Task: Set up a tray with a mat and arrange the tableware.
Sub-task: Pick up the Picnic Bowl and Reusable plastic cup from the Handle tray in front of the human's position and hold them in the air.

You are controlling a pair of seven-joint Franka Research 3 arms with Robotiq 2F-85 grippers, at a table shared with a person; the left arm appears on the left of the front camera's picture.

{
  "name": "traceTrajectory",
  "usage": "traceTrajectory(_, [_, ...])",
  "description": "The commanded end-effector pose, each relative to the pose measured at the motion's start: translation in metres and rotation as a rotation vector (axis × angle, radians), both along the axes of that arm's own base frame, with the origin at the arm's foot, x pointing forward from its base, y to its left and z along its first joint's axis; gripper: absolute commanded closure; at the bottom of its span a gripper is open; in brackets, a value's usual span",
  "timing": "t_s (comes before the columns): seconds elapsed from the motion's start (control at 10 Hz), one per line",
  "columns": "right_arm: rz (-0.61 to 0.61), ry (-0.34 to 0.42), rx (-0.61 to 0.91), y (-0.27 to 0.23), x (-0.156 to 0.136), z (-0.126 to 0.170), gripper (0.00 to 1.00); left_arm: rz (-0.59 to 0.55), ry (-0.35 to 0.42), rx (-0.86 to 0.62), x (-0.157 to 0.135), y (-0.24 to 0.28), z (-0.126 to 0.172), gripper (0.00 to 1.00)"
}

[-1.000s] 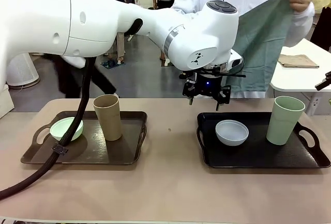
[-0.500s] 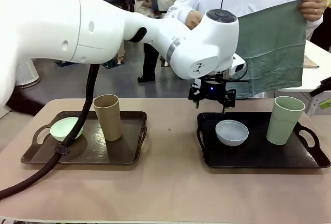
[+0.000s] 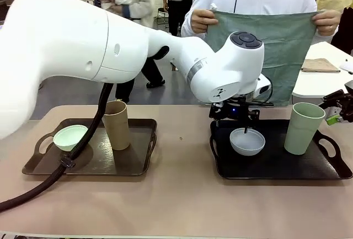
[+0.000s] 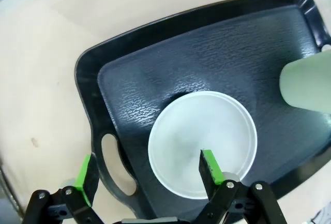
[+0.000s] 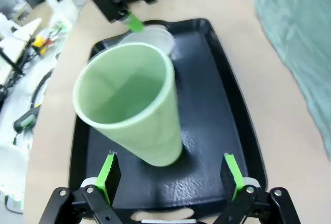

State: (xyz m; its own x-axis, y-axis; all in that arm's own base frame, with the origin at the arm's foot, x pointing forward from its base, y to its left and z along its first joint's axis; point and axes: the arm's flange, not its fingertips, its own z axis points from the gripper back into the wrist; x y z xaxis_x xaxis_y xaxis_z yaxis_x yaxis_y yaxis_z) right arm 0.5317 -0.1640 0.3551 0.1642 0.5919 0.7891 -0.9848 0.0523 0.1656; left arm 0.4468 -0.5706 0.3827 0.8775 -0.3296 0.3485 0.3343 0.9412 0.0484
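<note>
On the black tray stand the whitish grey bowl and the pale green cup. My left gripper hangs open just over the bowl. In the left wrist view the left gripper straddles the near rim of the bowl, one finger inside and one outside. At the right edge my right gripper is open beside the cup. In the right wrist view the right gripper faces the cup, apart from it. A person holds up a green mat with both hands.
A brown tray on the left carries the mint green bowl and the tan-brown cup. Bare tabletop lies between the two trays. A white side table stands behind at the right.
My left gripper has come down and to the right over the grey bowl. The person has spread the mat out flat. My right gripper has entered at the right edge.
</note>
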Motion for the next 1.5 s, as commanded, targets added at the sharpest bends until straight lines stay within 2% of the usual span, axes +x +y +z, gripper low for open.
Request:
traceTrajectory(0.0, [0.088,-0.024,0.022,0.004,-0.021,0.004,0.00,0.062,-0.016,0.007,0.008,-0.005,0.002,0.00])
traceTrajectory(0.3, [0.142,-0.022,0.034,0.021,-0.046,0.002,0.00,0.092,-0.021,-0.006,0.019,-0.009,-0.001,0.00])
traceTrajectory(0.5, [0.117,-0.018,0.043,0.026,-0.053,-0.005,0.00,0.099,-0.020,-0.011,0.025,-0.011,-0.006,0.00])
traceTrajectory(0.7, [0.080,-0.041,0.017,0.034,-0.049,-0.013,0.00,0.075,-0.022,-0.022,0.027,-0.012,-0.010,0.00])
traceTrajectory(0.9, [-0.008,-0.027,-0.013,0.033,-0.031,-0.024,0.00,0.030,-0.029,-0.036,0.022,-0.014,-0.011,0.00])
traceTrajectory(1.1, [0.025,-0.013,-0.028,0.044,-0.029,-0.031,0.00,0.035,-0.015,-0.034,0.022,-0.015,-0.012,0.00])
traceTrajectory(1.2, [0.062,0.000,-0.057,0.044,-0.040,-0.023,0.00,0.077,0.021,0.015,0.022,-0.009,-0.008,0.00])
traceTrajectory(1.3, [0.030,-0.026,-0.019,0.032,-0.029,-0.028,0.00,0.041,-0.011,-0.033,0.022,-0.014,-0.012,0.00])
traceTrajectory(1.4, [0.030,-0.026,-0.019,0.032,-0.029,-0.028,0.00,0.041,-0.011,-0.033,0.022,-0.014,-0.012,0.00])
